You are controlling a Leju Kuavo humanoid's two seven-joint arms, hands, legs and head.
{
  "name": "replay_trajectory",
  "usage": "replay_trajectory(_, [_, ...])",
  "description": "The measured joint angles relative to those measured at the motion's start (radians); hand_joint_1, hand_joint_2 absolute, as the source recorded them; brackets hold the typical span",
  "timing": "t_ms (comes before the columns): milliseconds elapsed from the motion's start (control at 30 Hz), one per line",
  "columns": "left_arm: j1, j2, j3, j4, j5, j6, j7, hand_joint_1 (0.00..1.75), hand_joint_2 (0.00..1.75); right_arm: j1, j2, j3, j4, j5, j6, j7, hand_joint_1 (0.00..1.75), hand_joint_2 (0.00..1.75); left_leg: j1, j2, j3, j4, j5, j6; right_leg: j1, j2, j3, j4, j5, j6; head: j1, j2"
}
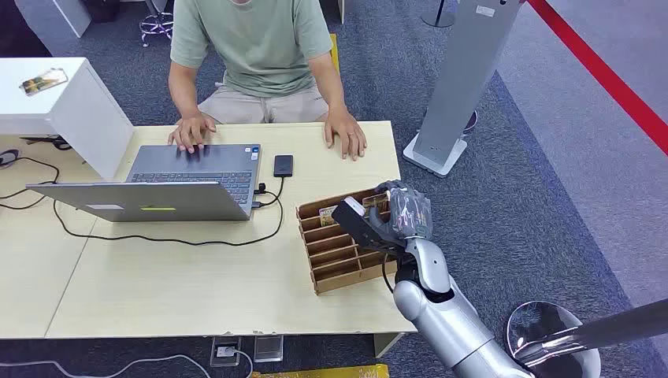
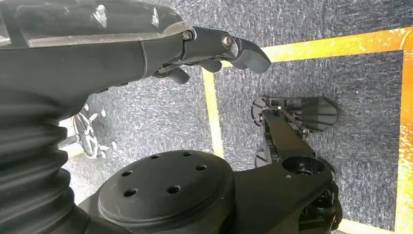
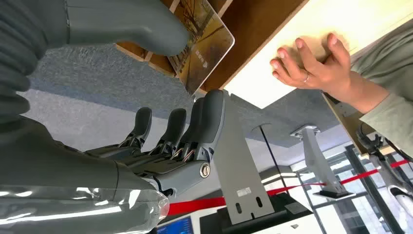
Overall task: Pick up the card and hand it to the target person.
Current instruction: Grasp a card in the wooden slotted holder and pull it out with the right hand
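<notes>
The card (image 3: 207, 46), glossy with a brown picture and rounded corners, stands in the rack between the open thumb and fingers (image 3: 207, 117) of my right hand (image 3: 160, 146). In the head view my right hand (image 1: 403, 211) hovers over the far right end of the wooden slotted rack (image 1: 339, 256). Another card (image 1: 327, 211) stands in a far slot of the rack. The target person (image 1: 260, 55) sits across the table, one hand (image 1: 346, 138) flat on the tabletop and seen as a hand (image 3: 311, 68) in the right wrist view. My left hand (image 2: 214, 51) hangs over the floor, holding nothing.
An open laptop (image 1: 169, 185) with a black cable lies at the table's left, a phone (image 1: 283, 165) beside it. A white cabinet (image 1: 55, 106) stands far left, and a grey post on a base (image 1: 457, 94) stands right of the table (image 1: 197, 283).
</notes>
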Motion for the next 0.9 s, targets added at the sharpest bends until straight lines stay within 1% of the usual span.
replay_trajectory(500, [0.0,0.0,0.0,0.0,-0.002,-0.002,0.002,0.0,1.75,-0.025,0.022,0.001,0.074,-0.014,0.003,0.005,0.84,1.75,0.0,0.0,0.0,0.0,0.0,0.0,0.0,0.0,0.0,0.0,0.0,0.0,0.0,0.0])
replay_trajectory(700, [0.0,0.0,0.0,0.0,-0.002,-0.002,0.007,0.0,1.75,-0.027,0.025,0.002,0.092,-0.024,-0.002,0.004,0.92,1.75,0.0,0.0,0.0,0.0,0.0,0.0,0.0,0.0,0.0,0.0,0.0,0.0,0.0,0.0])
replay_trajectory(800, [0.0,0.0,0.0,0.0,-0.002,-0.003,0.007,0.0,1.75,-0.027,0.026,0.002,0.097,-0.028,-0.004,0.004,1.08,1.75,0.0,0.0,0.0,0.0,0.0,0.0,0.0,0.0,0.0,0.0,0.0,0.0,0.0,0.0])
replay_trajectory(833, [0.0,0.0,0.0,0.0,-0.002,-0.003,0.007,0.0,1.75,-0.028,0.027,0.002,0.099,-0.029,-0.005,0.004,1.17,1.75,0.0,0.0,0.0,0.0,0.0,0.0,0.0,0.0,0.0,0.0,0.0,0.0,0.0,0.0])
replay_trajectory(900, [0.0,0.0,0.0,0.0,-0.002,-0.003,0.007,0.0,1.75,-0.031,0.028,0.002,0.103,-0.033,-0.006,0.003,1.3,1.75,0.0,0.0,0.0,0.0,0.0,0.0,0.0,0.0,0.0,0.0,0.0,0.0,0.0,0.0])
